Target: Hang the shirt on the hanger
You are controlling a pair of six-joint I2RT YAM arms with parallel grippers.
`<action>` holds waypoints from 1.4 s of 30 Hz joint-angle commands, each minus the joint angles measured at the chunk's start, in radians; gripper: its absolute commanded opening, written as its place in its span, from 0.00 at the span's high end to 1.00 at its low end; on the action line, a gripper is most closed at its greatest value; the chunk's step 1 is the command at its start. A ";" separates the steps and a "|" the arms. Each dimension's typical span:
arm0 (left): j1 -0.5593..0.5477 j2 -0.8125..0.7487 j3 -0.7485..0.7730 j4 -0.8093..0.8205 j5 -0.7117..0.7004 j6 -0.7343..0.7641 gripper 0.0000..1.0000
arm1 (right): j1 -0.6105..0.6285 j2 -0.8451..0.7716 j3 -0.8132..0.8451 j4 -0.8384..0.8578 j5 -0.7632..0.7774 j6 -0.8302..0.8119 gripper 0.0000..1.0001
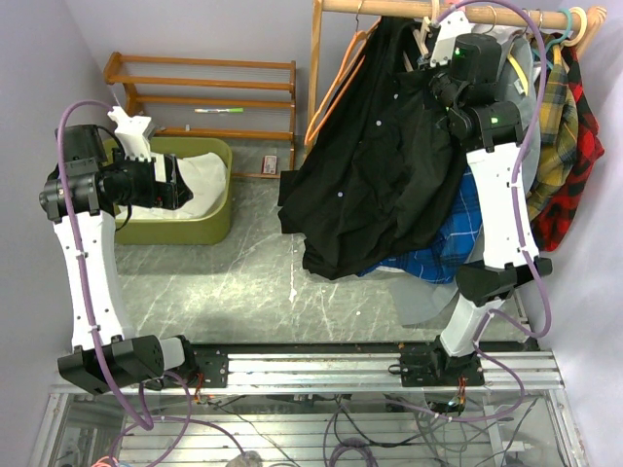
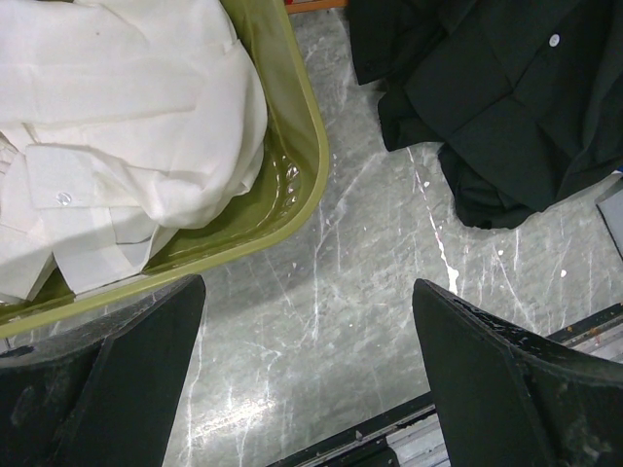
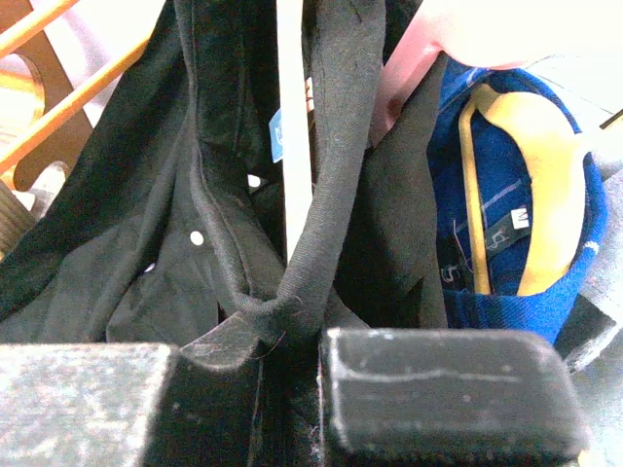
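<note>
Shirt: the black long-sleeved button-up shirt (image 1: pixel 375 165) hangs from its top end up by the round wooden rail (image 1: pixel 389 8), and its body spills down and forward, the lower folds bunched on the grey marbled table (image 2: pixel 341 321); small pale buttons show on the front
Collar: in the right wrist view a black band of the shirt loops down into the narrow gap between the two fingers
Right gripper (image 3: pixel 292 341): raised beside the rail, its fingers pressed close together and pinching that black band
Hanger: the pale plastic hanger seems to be the long pale bar down the middle of the right wrist view, inside the black shirt's neck; only a part of it shows, so I cannot tell how it sits in the shirt
Neighbour on the rail: a blue plaid shirt (image 1: pixel 438 258) hangs just beside and partly under the black one, with a tan hanger (image 3: pixel 531 146) inside its neck
Further along the rail: thin bright orange hangers (image 1: pixel 336 88) on the left, yellow and red plaid shirts (image 1: pixel 560 146) at the right end
Left gripper (image 2: pixel 307 292): fingers spread wide with nothing between them, held over the table at the near rim of an olive-green plastic tub (image 2: pixel 311 146), well apart from the shirt
Tub contents: crumpled white cloth (image 2: pixel 117 117) with a pale button
Back wall: a low wooden slatted rack (image 1: pixel 204 88) behind the tub
</note>
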 commanded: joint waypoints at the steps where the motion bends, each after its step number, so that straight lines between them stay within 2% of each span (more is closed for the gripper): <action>1: 0.003 0.005 -0.007 0.007 0.030 0.008 0.01 | -0.015 0.030 0.013 0.086 -0.010 0.009 1.00; 8: 0.003 0.005 -0.011 0.010 0.028 0.009 0.01 | -0.023 0.054 0.046 -0.009 -0.110 0.081 1.00; 19: 0.003 0.001 -0.020 0.012 0.024 0.009 0.01 | -0.022 0.072 0.038 -0.051 -0.129 0.138 1.00; 20: 0.002 0.001 -0.020 0.012 0.023 0.009 0.01 | -0.020 0.061 0.026 -0.048 -0.124 0.140 0.94; 21: 0.003 0.001 -0.020 0.011 0.020 0.010 0.01 | -0.021 0.043 0.009 -0.043 -0.118 0.145 0.74; 22: 0.003 0.001 -0.019 0.011 0.013 0.010 0.01 | -0.017 0.015 -0.016 -0.026 -0.098 0.156 0.58; 24: 0.003 0.001 -0.006 0.006 -0.018 0.012 0.01 | -0.006 -0.061 -0.060 0.007 -0.023 0.180 0.06; 25: 0.002 0.002 0.006 0.002 -0.041 0.012 0.01 | -0.001 -0.105 -0.067 0.017 -0.001 0.195 0.01; 29: 0.004 -0.010 0.038 -0.004 -0.089 0.001 0.01 | 0.001 -0.305 -0.147 0.100 -0.007 0.252 0.00; 33: 0.005 -0.043 0.025 0.055 -0.136 -0.083 0.01 | 0.001 -0.557 -0.479 0.292 -0.095 0.345 0.00; 35: 0.009 -0.061 0.020 0.092 -0.209 -0.139 0.01 | 0.001 -0.685 -0.659 0.346 -0.060 0.414 0.00; 37: 0.011 -0.087 0.011 0.129 -0.293 -0.186 0.01 | 0.001 -0.817 -0.829 0.373 -0.020 0.468 0.00; 40: 0.012 -0.125 -0.008 0.179 -0.413 -0.241 0.01 | 0.001 -0.990 -1.081 0.403 -0.049 0.517 0.00; 42: 0.014 -0.147 -0.033 0.196 -0.465 -0.234 0.01 | 0.002 -1.074 -1.201 0.370 -0.014 0.595 0.00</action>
